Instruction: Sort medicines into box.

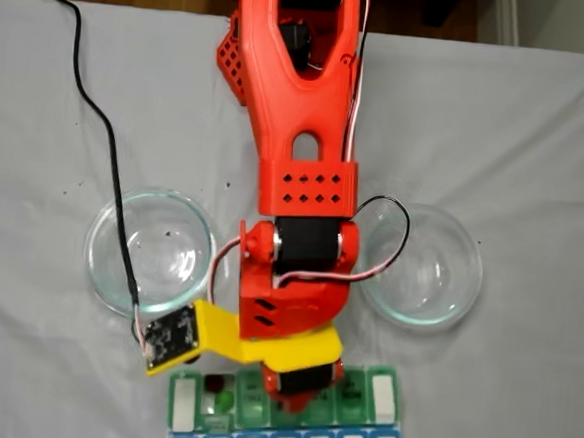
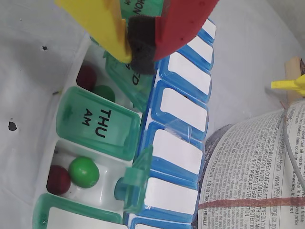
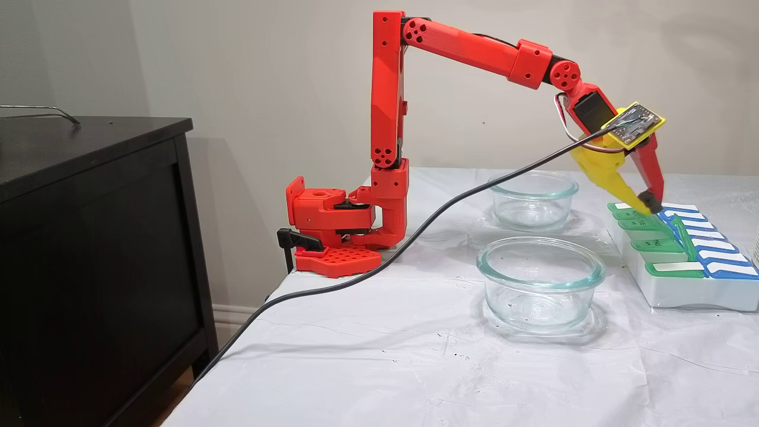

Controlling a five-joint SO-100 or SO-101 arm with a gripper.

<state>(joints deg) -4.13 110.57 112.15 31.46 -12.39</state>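
We are seeing the gripper (image 2: pixel 142 45) hovering pinched shut over the pill box (image 2: pixel 178 143), balls (image 2: pixel 84 172) lying in open compartments.

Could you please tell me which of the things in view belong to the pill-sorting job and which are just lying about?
Part of the job:
- pill organizer
- green ball and dark red ball in an open compartment
- gripper, closed with nothing between its tips
- two empty glass bowls

Lying about:
- printed paper
- black cabinet
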